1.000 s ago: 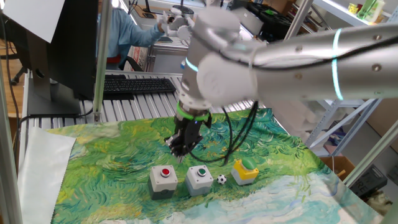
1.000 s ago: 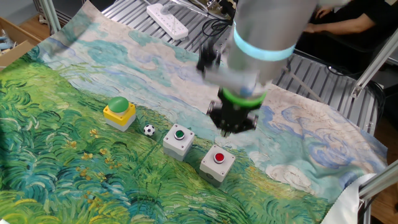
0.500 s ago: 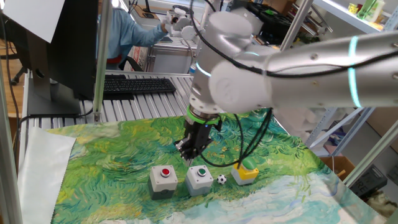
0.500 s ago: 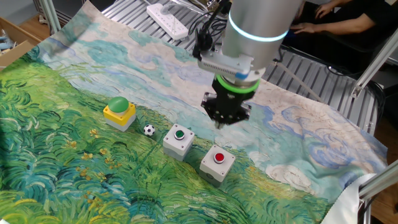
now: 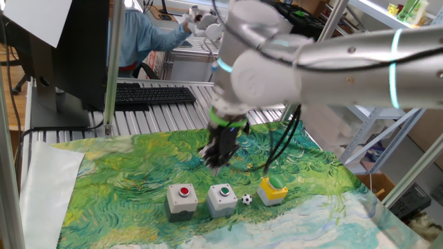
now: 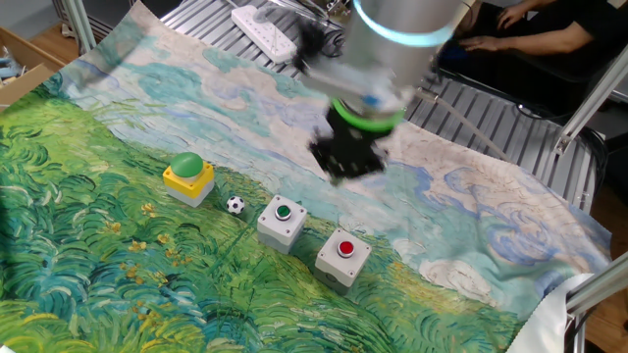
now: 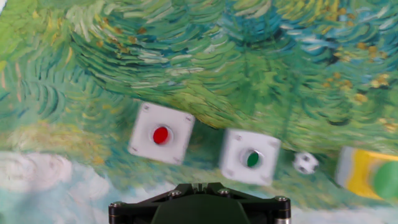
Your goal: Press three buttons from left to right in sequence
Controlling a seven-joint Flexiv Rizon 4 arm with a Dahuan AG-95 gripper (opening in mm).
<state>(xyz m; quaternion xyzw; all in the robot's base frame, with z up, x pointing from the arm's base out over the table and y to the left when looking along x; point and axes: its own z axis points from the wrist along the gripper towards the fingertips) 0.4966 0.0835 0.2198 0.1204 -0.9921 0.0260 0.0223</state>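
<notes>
step: gripper point(image 5: 217, 160) hovered above and behind the button row, none touched | jaws: blurred, cannot tell, held nothing visible | row L-R: red-button grey box point(image 5: 182, 198), green-button grey box point(image 5: 221, 198), yellow box point(image 5: 273, 189), soccer ball point(image 5: 246, 200) between last two | next: likely descend onto a button top | containers: none

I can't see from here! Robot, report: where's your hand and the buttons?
Gripper above cloth, behind the three buttons. None touched. Tiny ball beside yellow box.
</notes>
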